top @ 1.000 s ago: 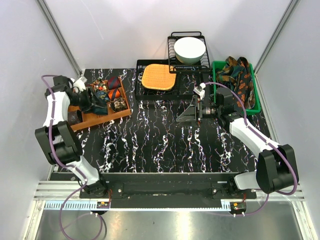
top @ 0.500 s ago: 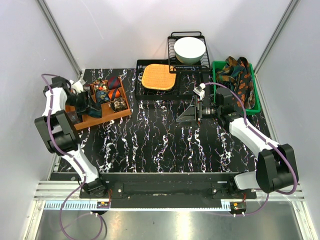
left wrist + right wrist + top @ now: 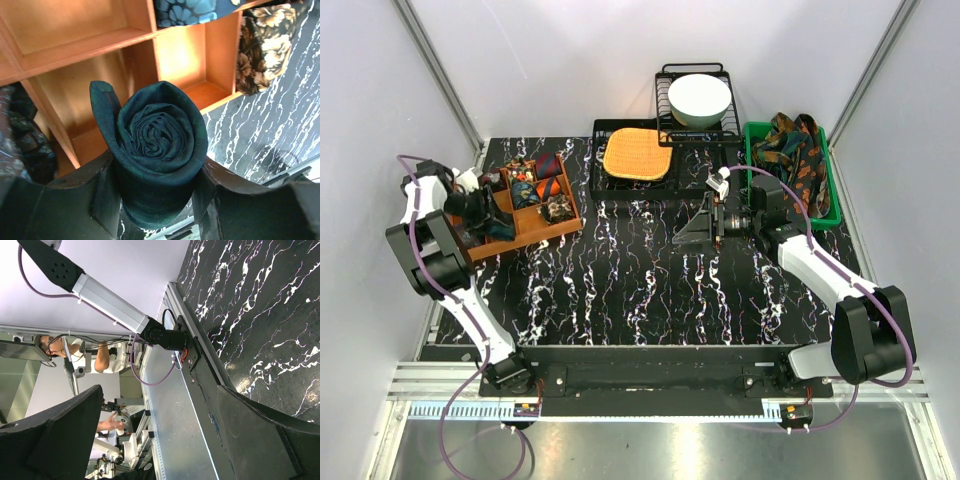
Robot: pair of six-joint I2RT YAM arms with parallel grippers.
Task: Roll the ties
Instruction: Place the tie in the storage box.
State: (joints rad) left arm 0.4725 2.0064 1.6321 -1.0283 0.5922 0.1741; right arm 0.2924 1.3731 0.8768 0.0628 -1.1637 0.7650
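A rolled dark teal tie [image 3: 157,135] was clamped in the left gripper [image 3: 155,182], and a compartment of the wooden tray [image 3: 185,55] was seen just beyond it. The right gripper [image 3: 157,435] was spread wide above the table [image 3: 260,300] with nothing held. Unrolled ties [image 3: 790,150] were heaped in the green bin [image 3: 834,195] behind it.

Rolled dark teal tie [image 3: 159,145] between fingers [image 3: 100,197] of the left tool [image 3: 156,192], above a divided wooden tray [image 3: 182,55]

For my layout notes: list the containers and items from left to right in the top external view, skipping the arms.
wooden tray → orange mat → white bowl → green bin
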